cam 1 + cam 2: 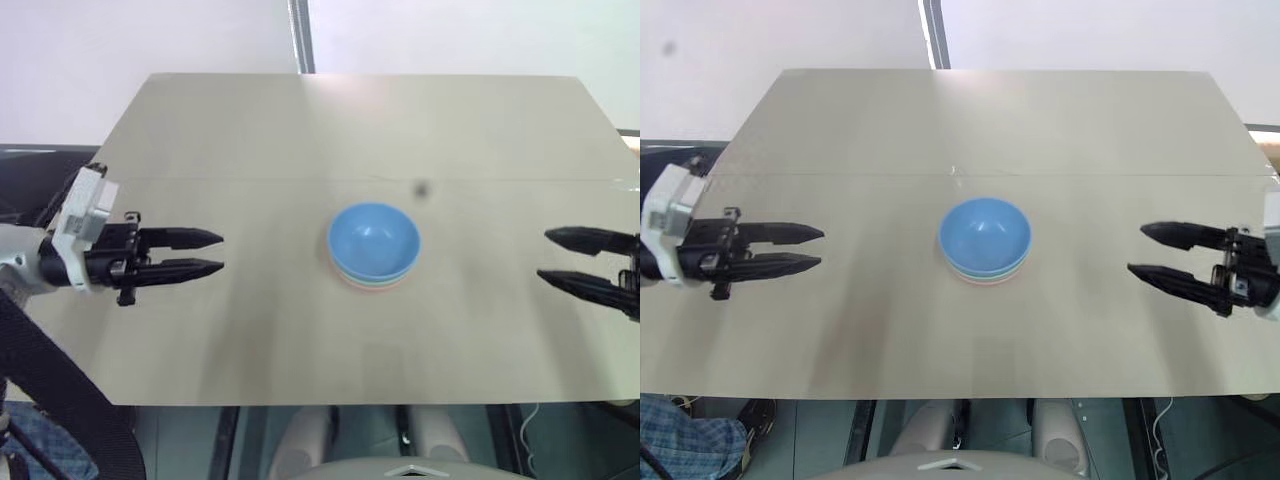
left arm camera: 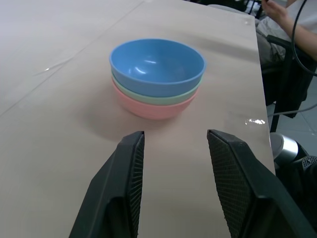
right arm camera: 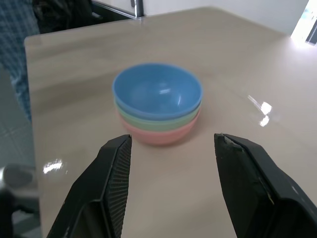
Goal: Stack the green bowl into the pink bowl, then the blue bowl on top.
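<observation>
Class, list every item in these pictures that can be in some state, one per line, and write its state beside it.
blue bowl: upright, empty, nested on top of the stack
green bowl: upright, nested between the other two
pink bowl: upright, at the bottom, resting on the table
left gripper: open, holding nothing, off to one side of the stack
right gripper: open, holding nothing, off to the other side
table: bearing the stack near its middle

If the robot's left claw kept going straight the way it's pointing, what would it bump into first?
Probably the bowl stack: the open left gripper points across the bare table at it. Whether it would meet the pink bowl or pass above is unclear.
</observation>
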